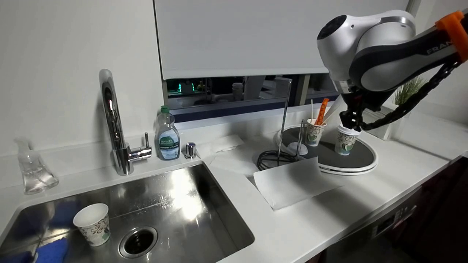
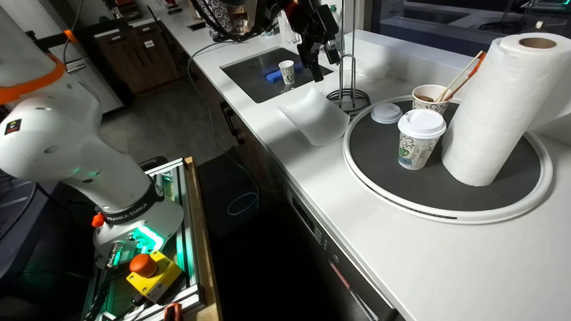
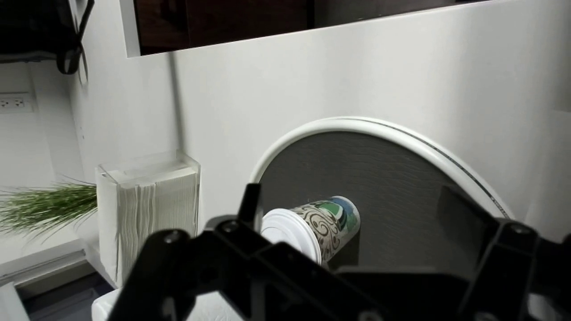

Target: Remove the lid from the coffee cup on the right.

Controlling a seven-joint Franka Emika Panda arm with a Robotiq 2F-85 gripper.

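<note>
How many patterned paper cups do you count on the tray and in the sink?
3: a lidded cup and a cup with sticks, both on the tray, and an open cup in the sink. Another could hide behind the towel roll.

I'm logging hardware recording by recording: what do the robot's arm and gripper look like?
The Panda arm has rounded white shells, dark panels, an orange band and, low down, a black collar lettered FRANKA EMIKA. A black segmented cable sleeve leads toward the Robotiq gripper, which is black and angular with jointed fingers.
</note>
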